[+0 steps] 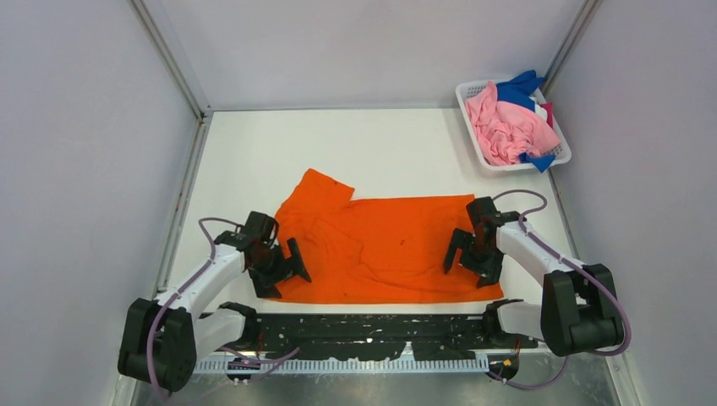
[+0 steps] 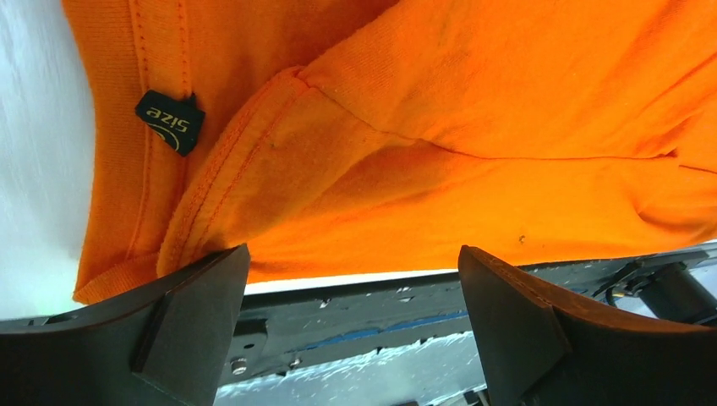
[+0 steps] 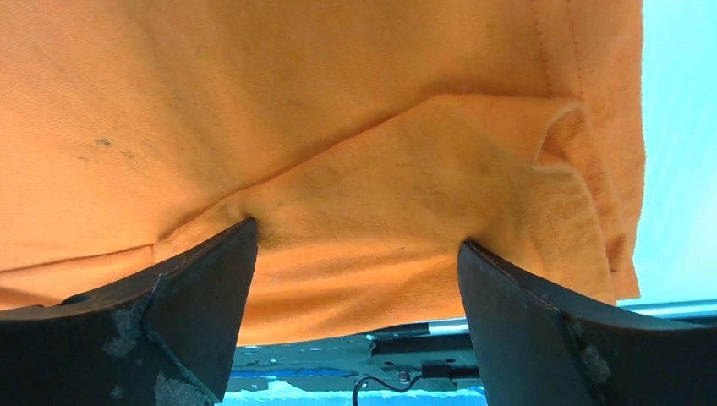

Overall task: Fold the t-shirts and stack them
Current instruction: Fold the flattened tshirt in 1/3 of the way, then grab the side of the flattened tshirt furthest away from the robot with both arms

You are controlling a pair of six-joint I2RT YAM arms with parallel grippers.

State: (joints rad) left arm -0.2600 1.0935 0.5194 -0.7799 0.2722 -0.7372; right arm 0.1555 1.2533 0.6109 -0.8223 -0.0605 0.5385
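An orange t-shirt (image 1: 380, 245) lies spread flat on the white table, one sleeve pointing to the far left. My left gripper (image 1: 283, 271) is open over the shirt's near left edge, by the collar with its black size tag (image 2: 169, 121). In the left wrist view the left gripper (image 2: 351, 279) has nothing between its jaws. My right gripper (image 1: 472, 262) is open over the shirt's near right corner. In the right wrist view the right gripper (image 3: 355, 254) hangs just above a folded-over flap of the cloth (image 3: 406, 186). A pink shirt (image 1: 507, 127), a blue one (image 1: 517, 87) and a magenta one (image 1: 548, 112) lie crumpled in a basket.
The white mesh basket (image 1: 507, 167) stands at the far right corner. A black strip (image 1: 372, 326) runs along the table's near edge between the arm bases. Grey walls close in the left, right and back sides.
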